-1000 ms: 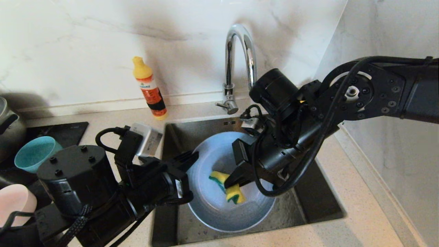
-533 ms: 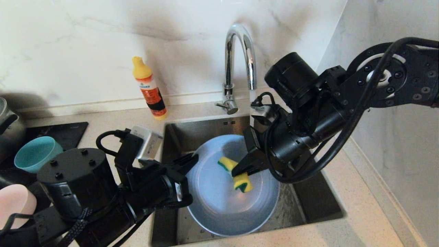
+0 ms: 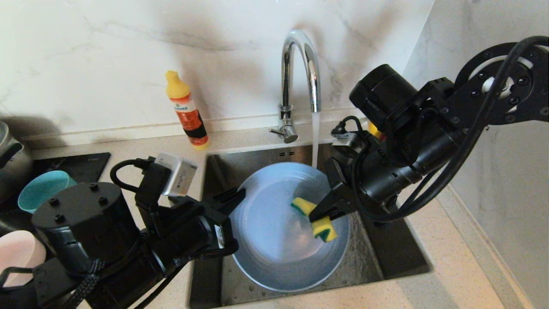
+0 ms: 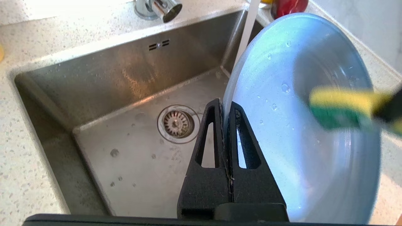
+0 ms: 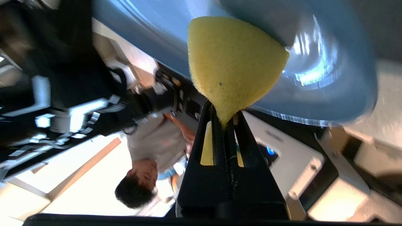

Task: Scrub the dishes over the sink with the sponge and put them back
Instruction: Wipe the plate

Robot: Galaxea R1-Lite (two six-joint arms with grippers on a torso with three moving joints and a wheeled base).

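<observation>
Left gripper [image 4: 226, 108] clenched on left rim of slate-blue plate [image 3: 274, 223], holding it tilted over sink [image 4: 94, 119]. Right gripper [image 3: 322, 213] pinched sponge [image 3: 319, 219] at its waist, foam pressed near plate's right rim. Tap [image 3: 300, 77] ran; stream fell at plate's far edge. Judged step: scrubbing plate face. Advice: keep left grip firm against sponge push, keep plate over basin, sweep whole face. Teal bowl [image 3: 40, 189], pink bowl [image 3: 15, 257] waited on bench at left.

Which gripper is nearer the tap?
Right. The right gripper holds the sponge just below and right of the tap; the left gripper grips the plate's left rim, farther away.
</observation>
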